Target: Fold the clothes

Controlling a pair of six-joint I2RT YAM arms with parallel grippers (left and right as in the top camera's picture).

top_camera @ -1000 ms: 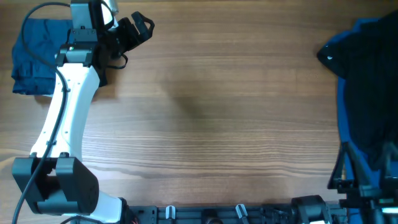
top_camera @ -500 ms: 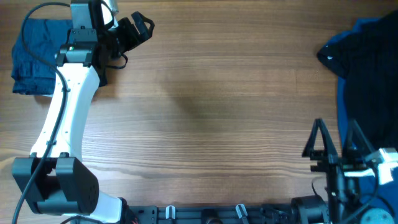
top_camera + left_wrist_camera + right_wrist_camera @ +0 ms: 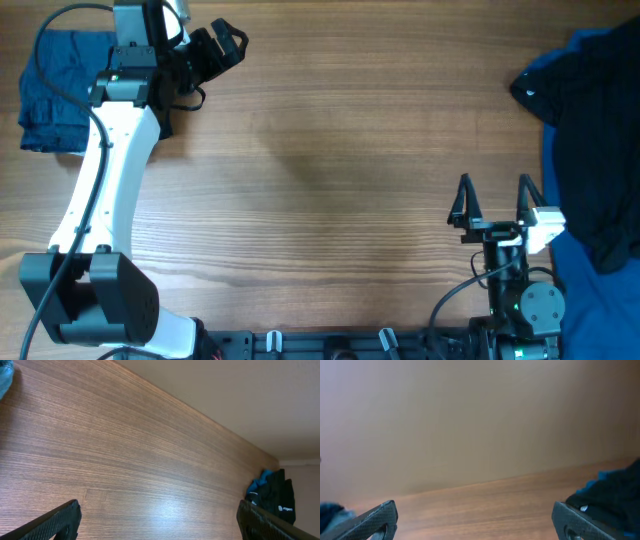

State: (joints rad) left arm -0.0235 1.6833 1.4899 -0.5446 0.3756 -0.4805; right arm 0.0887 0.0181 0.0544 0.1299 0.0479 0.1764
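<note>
Pile of clothes (image 3: 590,140) is lying heaped at the right edge of the counter (image 3: 340,180), black fabric over bright blue, all unfolded. A second piece, a navy-blue garment (image 3: 52,92), is sitting at the far-left corner as a compact, squarish bundle and is looking folded already.

Both are reading as soft, limp and light. I am expecting them to sag and slide out of shape when lifted, so I am judging a hem or corner, not the bulk, as the place to pinch. The black layer is looking slicker than the denim-like navy.

Right hand (image 3: 494,192) is standing over bare wood just left of the pile, fingers spread wide, holding nothing. Left hand (image 3: 159,520) is hanging near the navy bundle without touching it, fingers likewise wide apart and empty.

Hard to read:
- The pile is running off the frame, so I cannot tell its full extent or how many garments are in it.
- The left arm (image 3: 100,180) is covering the bundle's right edge.
- The wrist views are giving only fingertips, wood and slivers of cloth.
</note>
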